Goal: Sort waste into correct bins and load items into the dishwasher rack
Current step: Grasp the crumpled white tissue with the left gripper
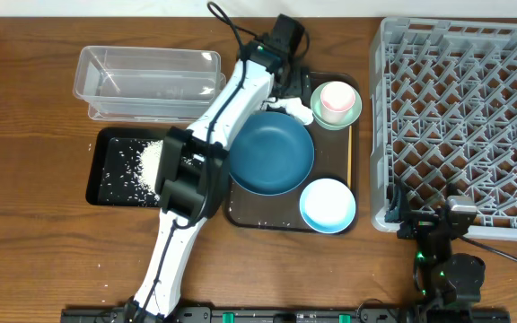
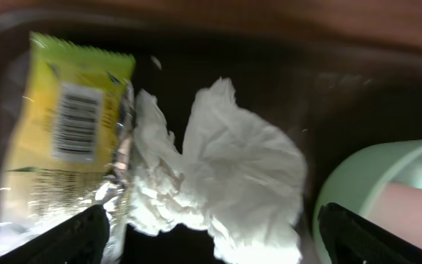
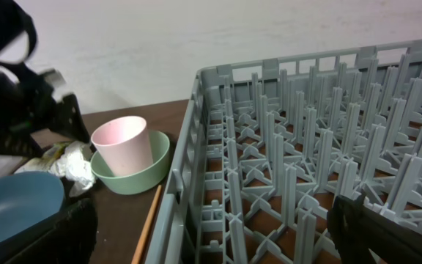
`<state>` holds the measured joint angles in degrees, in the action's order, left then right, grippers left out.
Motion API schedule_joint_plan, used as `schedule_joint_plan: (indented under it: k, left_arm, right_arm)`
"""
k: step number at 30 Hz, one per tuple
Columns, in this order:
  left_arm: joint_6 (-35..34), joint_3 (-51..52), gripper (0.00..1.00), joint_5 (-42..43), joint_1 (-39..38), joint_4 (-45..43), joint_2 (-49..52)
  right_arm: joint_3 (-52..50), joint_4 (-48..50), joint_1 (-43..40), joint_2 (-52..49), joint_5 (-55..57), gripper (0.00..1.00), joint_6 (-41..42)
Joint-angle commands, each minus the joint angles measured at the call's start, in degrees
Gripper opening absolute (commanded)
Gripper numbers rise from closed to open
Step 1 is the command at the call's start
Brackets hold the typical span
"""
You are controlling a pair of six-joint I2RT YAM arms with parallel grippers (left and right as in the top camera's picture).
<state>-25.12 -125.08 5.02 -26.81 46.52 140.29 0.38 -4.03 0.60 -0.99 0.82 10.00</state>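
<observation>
Fingers (image 2: 72, 238) wide, empty — tissue (image 2: 226, 169) between left pair

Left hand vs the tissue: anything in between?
Nothing visible. The left hand is open right above the crumpled tissue, which lies bare between its fingers. The wrapper abuts the tissue by one finger and the mint-green bowl sits close by the other, so both crowd the grasp.

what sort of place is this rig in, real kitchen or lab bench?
Likely a lab bench staged for dish-clearing, not a real kitchen: large grey plastic lattice dishwasher rack directly on a brown wooden table, dark blue round plate on a dark rectangular serving tray.
</observation>
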Motion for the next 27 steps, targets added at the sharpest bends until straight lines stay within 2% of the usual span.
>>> schedule_joint_plan:
  k: [1,6,9,19,24,27]
  left_arm:
    - [-1.36,-0.07,0.91,0.7,-0.26,-0.07,1.38]
    - [-1.31,0.92,0.86,0.33,-0.55,0.0,1.38]
    - [-1.33,1.86,0.74,0.35,-0.72,1.03,1.38]
    - [-1.36,2.51,0.22,0.37,-1.53,3.56,-0.33]
    - [-1.33,2.45,0.1,0.35,-1.51,6.05,-6.25]
    - [-1.31,2.45,0.06,0.33,-1.51,7.8,-10.69]
  right_arm:
    - [-0.07,-0.24,0.11,0.22,-0.22,0.99,-0.66]
    - [-0.07,-0.26,0.11,0.22,-0.22,0.99,-0.66]
    - [-0.07,-0.24,0.11,0.22,-0.22,0.99,-0.66]
    - [-0.07,-0.26,0.11,0.22,-0.22,0.99,-0.66]
    - [-0.07,-0.24,0.11,0.22,-0.22,0.99,-0.66]
    - [-0.07,-0.24,0.11,0.22,-0.22,0.99,-0.66]
